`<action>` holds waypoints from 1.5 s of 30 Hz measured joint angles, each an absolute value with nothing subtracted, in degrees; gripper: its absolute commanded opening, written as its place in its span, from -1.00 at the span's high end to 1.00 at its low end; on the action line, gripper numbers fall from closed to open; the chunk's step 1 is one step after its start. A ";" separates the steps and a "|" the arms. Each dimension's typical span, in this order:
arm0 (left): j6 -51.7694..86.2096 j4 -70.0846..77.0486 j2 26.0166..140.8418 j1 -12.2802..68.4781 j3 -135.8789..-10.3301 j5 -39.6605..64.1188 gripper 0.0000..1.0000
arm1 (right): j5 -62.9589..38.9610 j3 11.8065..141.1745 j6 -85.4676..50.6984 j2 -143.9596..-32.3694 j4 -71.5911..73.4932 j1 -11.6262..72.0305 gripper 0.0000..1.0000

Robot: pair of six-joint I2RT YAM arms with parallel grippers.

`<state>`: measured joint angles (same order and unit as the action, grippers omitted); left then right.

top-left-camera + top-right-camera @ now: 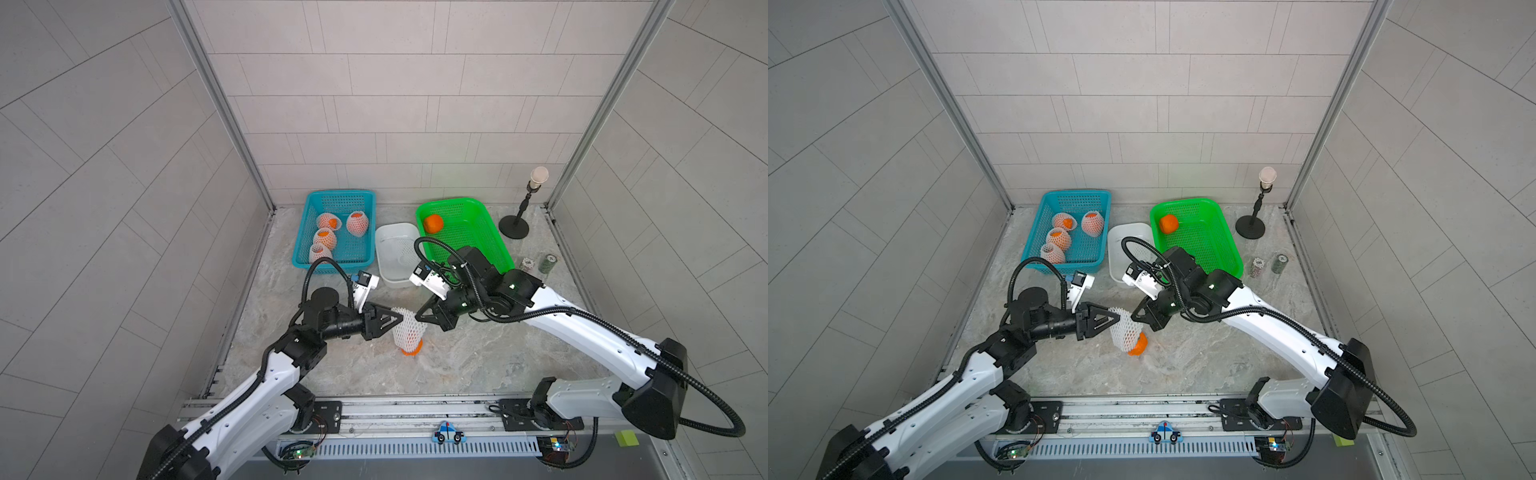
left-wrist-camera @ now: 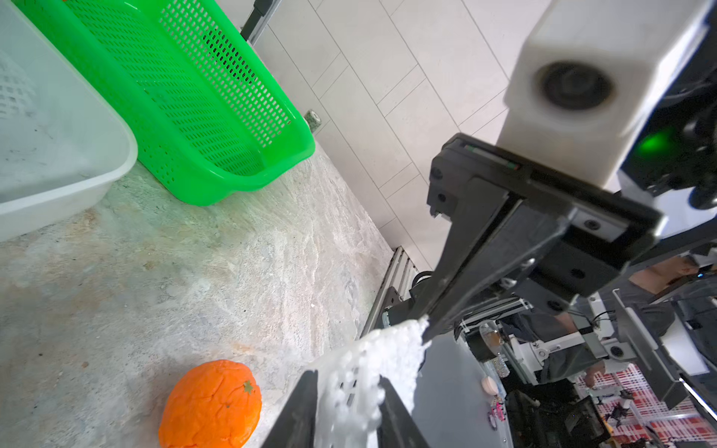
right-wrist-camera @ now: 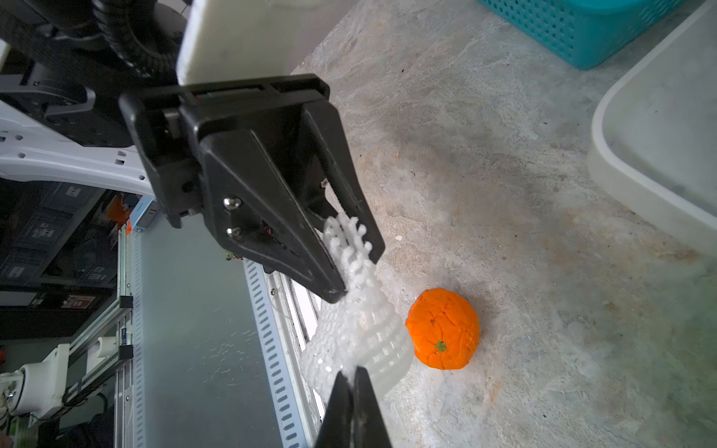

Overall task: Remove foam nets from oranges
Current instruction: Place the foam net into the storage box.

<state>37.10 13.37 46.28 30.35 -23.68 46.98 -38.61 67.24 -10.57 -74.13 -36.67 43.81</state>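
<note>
Bare counter (image 1: 478,357) lies on every side of the uncovered orange (image 3: 442,329), which sits mid-counter just beside the net's lower mouth. The tub (image 1: 384,239), blue basket (image 1: 309,216) and green basket (image 1: 488,216) stand well back; the front rail (image 1: 415,405) is nearer. The net (image 1: 409,332) is held up between the two arms, which reach in low from either side, tips nearly meeting. The left fingers (image 3: 302,263) pinch its upper end, and the right fingers (image 3: 362,411) are clamped tight on its upper part.
</note>
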 measured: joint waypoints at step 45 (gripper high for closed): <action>83.20 66.17 76.90 29.65 -22.90 40.97 1.00 | -30.13 40.73 -29.82 -51.92 -4.08 36.18 -1.00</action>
<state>83.20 66.17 76.90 29.65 -22.90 40.97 -30.13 40.73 -29.82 -51.92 -4.08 36.18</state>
